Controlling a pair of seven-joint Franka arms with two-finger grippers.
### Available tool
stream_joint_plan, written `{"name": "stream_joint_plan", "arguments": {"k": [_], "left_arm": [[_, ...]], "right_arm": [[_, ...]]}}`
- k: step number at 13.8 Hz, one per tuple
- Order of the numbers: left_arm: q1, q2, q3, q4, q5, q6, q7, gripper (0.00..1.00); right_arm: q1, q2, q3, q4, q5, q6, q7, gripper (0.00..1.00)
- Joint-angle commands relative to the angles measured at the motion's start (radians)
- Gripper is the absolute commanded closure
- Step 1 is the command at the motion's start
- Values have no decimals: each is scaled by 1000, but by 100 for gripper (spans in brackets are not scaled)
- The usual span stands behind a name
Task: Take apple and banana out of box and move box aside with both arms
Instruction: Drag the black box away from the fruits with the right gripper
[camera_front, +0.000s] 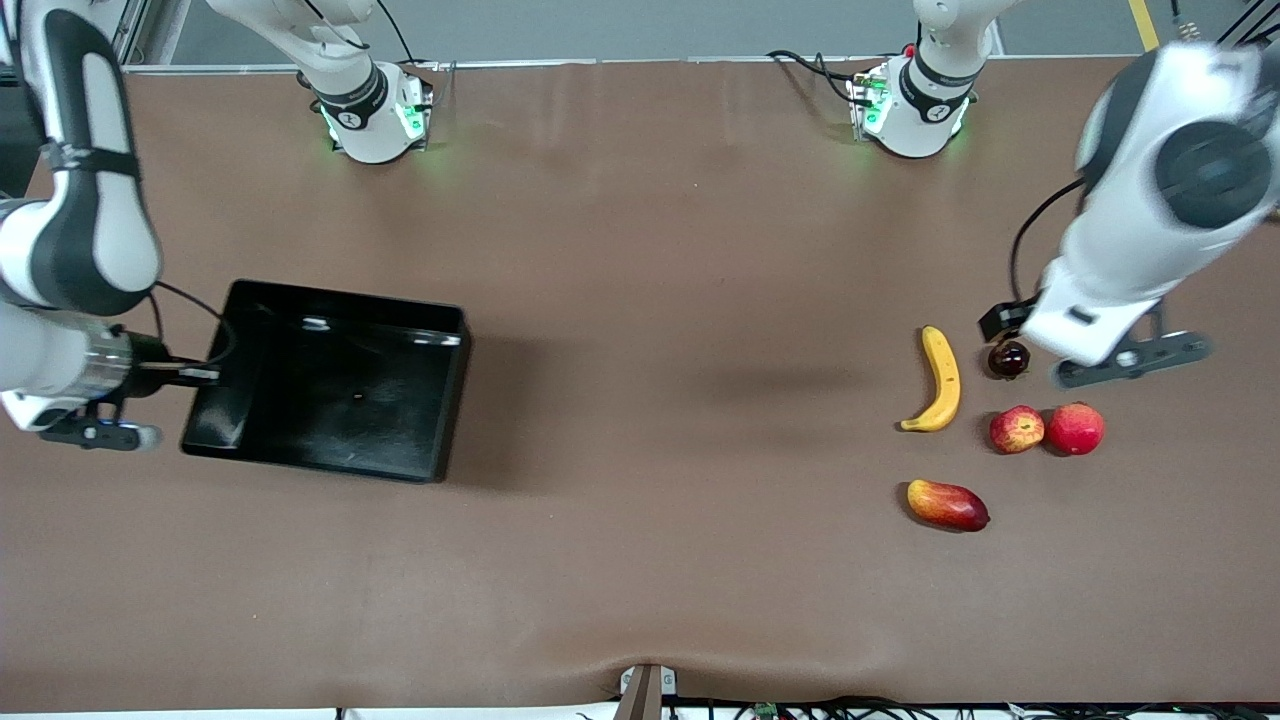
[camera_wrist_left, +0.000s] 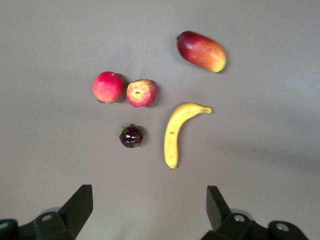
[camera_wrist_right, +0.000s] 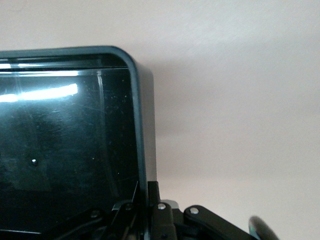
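The box (camera_front: 330, 385) is held in the air over the table (camera_front: 640, 560) toward the right arm's end, about mid-depth. Its glossy black walls stand upright and its floor holds nothing. The right gripper (camera_front: 205, 376) is clamped on the end wall that faces the right arm's side of the table; the right wrist view shows its fingers (camera_wrist_right: 152, 200) pinched shut on that rim, one inside the wall and one outside. Bare brown tabletop shows beyond the box's other three walls.

The five fruits sit in a loose cluster toward the left arm's end, well apart from the box, with a wide stretch of bare table between the two groups. The banana (camera_front: 940, 381) lies curved, its long axis running roughly toward the front camera. The plum (camera_front: 1008, 359) sits just beside the banana's upper part, on the side toward the left arm's end. Nearer the front camera than the plum, the apple (camera_front: 1016, 429) and the red-pink round fruit (camera_front: 1075, 428) lie side by side, touching or very nearly so. The mango (camera_front: 947, 504) lies nearest the front camera, apart from the rest.

The left gripper (camera_front: 1090, 345) hangs in the air over the table just beside the plum. Its fingers (camera_wrist_left: 80, 202) are spread wide and hold nothing. In the left wrist view all five fruits lie clear of the fingertips, the plum and banana closest.
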Motion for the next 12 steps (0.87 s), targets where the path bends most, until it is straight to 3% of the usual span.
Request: {"name": "stream_joint_plan", "arguments": {"k": [1,3,9,10,12], "left_arm": [[23,-11,-1,84,-67,-82,45,0],[37,-59,-7,85,-73,-76,60,0],[35,-93,5,139,-137,-59,100,0],[5,-117,58,136,-160,-59,100,0],[-176,-146,283,125,-223,-57,109,0]], "right_arm": [[-118,15,26,-116,0,182,-159,100],[-178,53,26,-155,3,294,-255,100],[-230,128,26,-155,8,332,-261,100],[-239,130,26,-162,8,332,-261,100],[-239,144,26,-169,8,347,-263,100]]}}
